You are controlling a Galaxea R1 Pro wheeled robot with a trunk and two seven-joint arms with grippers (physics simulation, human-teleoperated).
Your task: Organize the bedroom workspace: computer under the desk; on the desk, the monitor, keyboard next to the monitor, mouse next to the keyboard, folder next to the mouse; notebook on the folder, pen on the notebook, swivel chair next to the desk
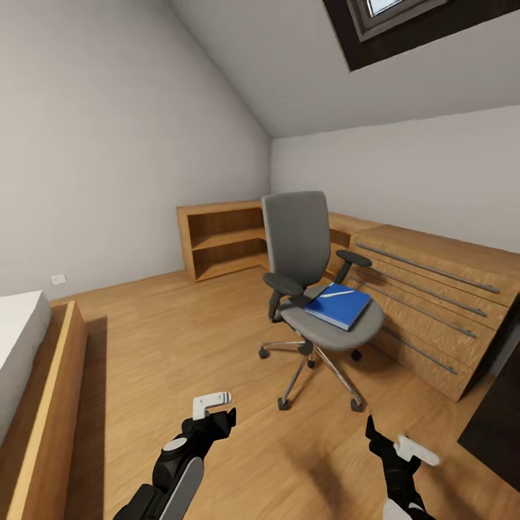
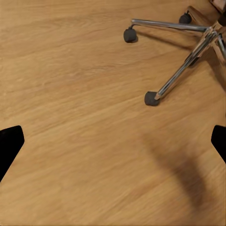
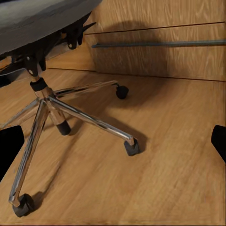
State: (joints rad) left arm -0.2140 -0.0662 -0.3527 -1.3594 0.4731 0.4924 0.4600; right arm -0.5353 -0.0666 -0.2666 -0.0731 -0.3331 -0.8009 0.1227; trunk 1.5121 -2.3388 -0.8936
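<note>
A grey swivel chair [image 1: 307, 274] stands in the middle of the wooden floor, its chrome base [image 2: 188, 61] with castors ahead of both arms. On its seat lies a flat blue folder [image 1: 338, 306] with a white pen [image 1: 336, 293] resting across it. My left gripper [image 1: 217, 413] hangs low over the floor, short of the chair, its fingers spread wide [image 2: 113, 141] and nothing between them. My right gripper [image 1: 393, 442] is open too [image 3: 113, 141], pointing at the chair's base [image 3: 52, 108] under the seat [image 3: 33, 19].
A bed with a wooden frame [image 1: 43, 404] runs along the left. A low open shelf [image 1: 224, 242] stands at the back wall. A wooden drawer unit [image 1: 433, 303] sits right behind the chair. Something dark [image 1: 498, 412] stands at the right edge.
</note>
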